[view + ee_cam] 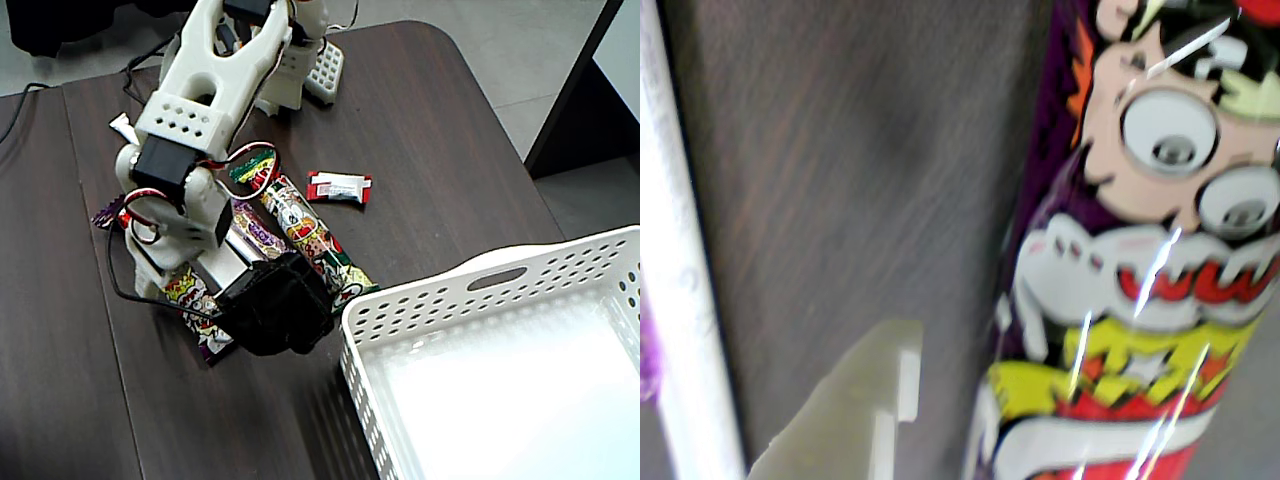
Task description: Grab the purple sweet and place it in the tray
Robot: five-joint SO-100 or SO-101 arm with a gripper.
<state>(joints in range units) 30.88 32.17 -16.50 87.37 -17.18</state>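
A white robot arm [200, 110] bends low over several long wrapped sweets [305, 230] on a dark table [450, 130], close to a white perforated tray [500, 290]. In the wrist view, the purple sweet [1120, 300], printed with a cartoon face, seems to lie just beside one pale finger [845, 420]. Whether the gripper [280, 310] is open or closed cannot be told.

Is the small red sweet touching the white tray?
Apart. The fixed view shows a wide stretch of bare dark table between the red sweet and the tray.
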